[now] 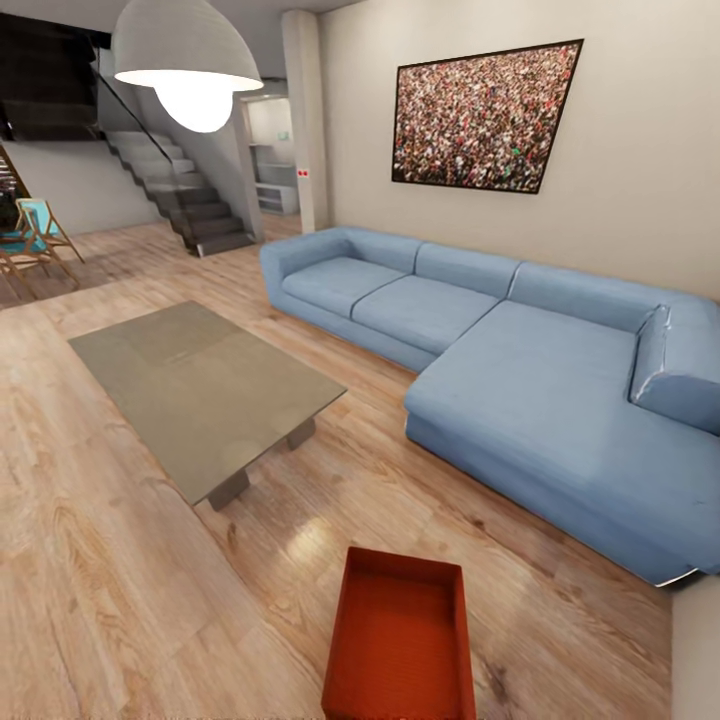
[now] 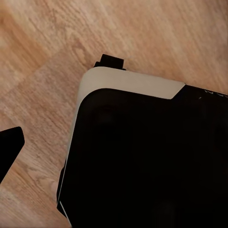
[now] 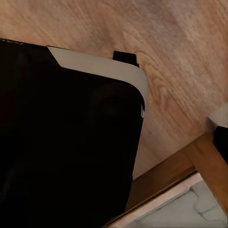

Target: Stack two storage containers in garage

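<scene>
One orange-red, open-topped storage container (image 1: 400, 640) sits on the light wood plank floor of the living room, at the lower middle of the head view, just in front of me. The other storage container and the garage are out of view. The left wrist view has a dark fingertip (image 2: 9, 147) at its edge, over the planks beside my black, white-trimmed base (image 2: 142, 156). A dark fingertip (image 3: 221, 142) also edges the right wrist view, next to the base (image 3: 66, 142). Neither view lets me judge how the jaws stand.
A blue corner sofa (image 1: 520, 380) runs along the right wall. A low grey coffee table (image 1: 200, 390) stands left of centre. Stairs (image 1: 190, 200) and folding chairs (image 1: 35, 240) are at the far left. A wooden ledge with pale bricks (image 3: 190, 194) lies close to my right side.
</scene>
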### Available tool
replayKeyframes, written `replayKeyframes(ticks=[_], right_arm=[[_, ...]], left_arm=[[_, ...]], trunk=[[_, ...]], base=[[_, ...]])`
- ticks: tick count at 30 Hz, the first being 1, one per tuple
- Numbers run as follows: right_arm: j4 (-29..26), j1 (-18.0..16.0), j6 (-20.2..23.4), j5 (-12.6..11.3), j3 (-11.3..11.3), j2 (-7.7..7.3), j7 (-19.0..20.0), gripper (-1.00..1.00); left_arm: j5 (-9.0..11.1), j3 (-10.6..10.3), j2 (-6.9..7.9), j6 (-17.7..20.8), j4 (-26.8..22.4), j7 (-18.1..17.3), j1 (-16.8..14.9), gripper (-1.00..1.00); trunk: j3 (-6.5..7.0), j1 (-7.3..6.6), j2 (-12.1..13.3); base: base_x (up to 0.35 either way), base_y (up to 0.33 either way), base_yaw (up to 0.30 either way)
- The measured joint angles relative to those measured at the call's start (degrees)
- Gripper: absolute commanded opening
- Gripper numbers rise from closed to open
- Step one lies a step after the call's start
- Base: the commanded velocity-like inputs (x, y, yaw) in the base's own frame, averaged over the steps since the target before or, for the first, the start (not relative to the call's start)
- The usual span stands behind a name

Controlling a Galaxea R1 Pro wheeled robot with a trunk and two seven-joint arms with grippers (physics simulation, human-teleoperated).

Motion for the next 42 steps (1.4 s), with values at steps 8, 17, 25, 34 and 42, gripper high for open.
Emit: replayKeyframes(ticks=[8, 17, 25, 34, 42], right_arm=[[0.01, 0.0, 0.01, 0.0, 0.0, 0.09, 0.01, 1.0], [0.02, 0.0, 0.0, 0.0, 0.0, -0.06, 0.01, 1.0], [0.02, 0.0, 0.0, 0.0, -0.01, -0.13, 0.01, 1.0], [0.01, 0.0, 0.0, 0.0, 0.0, -0.07, 0.01, 1.0], [0.02, 0.0, 0.01, -0.03, -0.04, 0.01, 0.05, 1.0]], left_arm=[[0.0, 0.0, 0.0, 0.0, -0.02, 0.03, 0.0, 1.0], [0.0, 0.0, 0.0, 0.0, -0.06, 0.02, 0.0, 1.0], [0.0, 0.0, 0.0, 0.0, 0.0, 0.01, 0.0, 1.0], [0.0, 0.0, 0.0, 0.0, -0.01, 0.03, 0.0, 1.0], [0.0, 0.0, 0.0, 0.0, -0.03, -0.01, 0.0, 1.0]], trunk=[[-0.7, 0.0, 0.0], [-1.5, 0.0, 0.0], [-2.2, 0.0, 0.0], [-2.99, 0.0, 0.0], [-3.69, 0.0, 0.0]], base=[[0.0, 0.0, 0.064], [0.0, 0.0, 0.064], [0.0, 0.0, 0.064], [0.0, 0.0, 0.064], [0.0, 0.0, 0.053]])
